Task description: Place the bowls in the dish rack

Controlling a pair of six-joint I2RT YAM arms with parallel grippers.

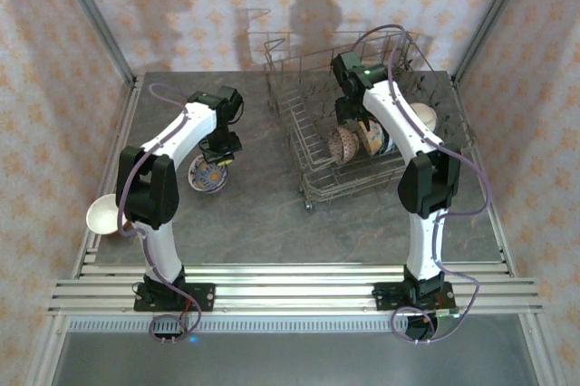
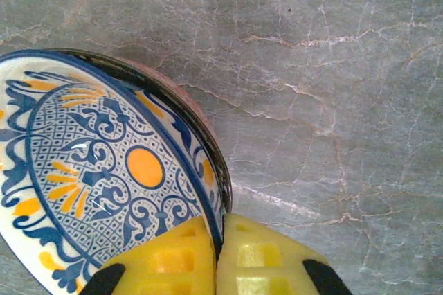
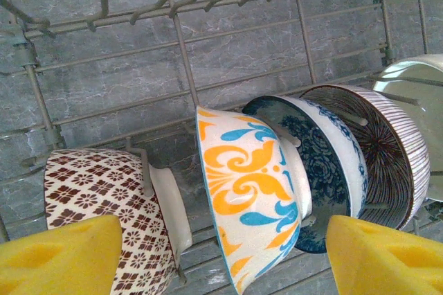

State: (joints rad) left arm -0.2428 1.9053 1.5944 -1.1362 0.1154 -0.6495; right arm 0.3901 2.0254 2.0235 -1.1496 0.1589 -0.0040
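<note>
The left fingers [image 2: 169,262] are clamped shut on the rim of the blue-and-yellow bowl [image 2: 104,170], one pad inside and one outside. That bowl rests in another bowl on the grey tabletop [image 2: 332,66], left of the dish rack [image 1: 299,146]. The right fingers [image 3: 62,257] stand wide apart, gripping nothing, just above bowls standing on edge in the rack: a brown-patterned bowl [image 3: 104,198], an orange-and-blue bowl [image 3: 249,205], a dark blue bowl [image 3: 325,163] and a striped bowl [image 3: 391,149].
</note>
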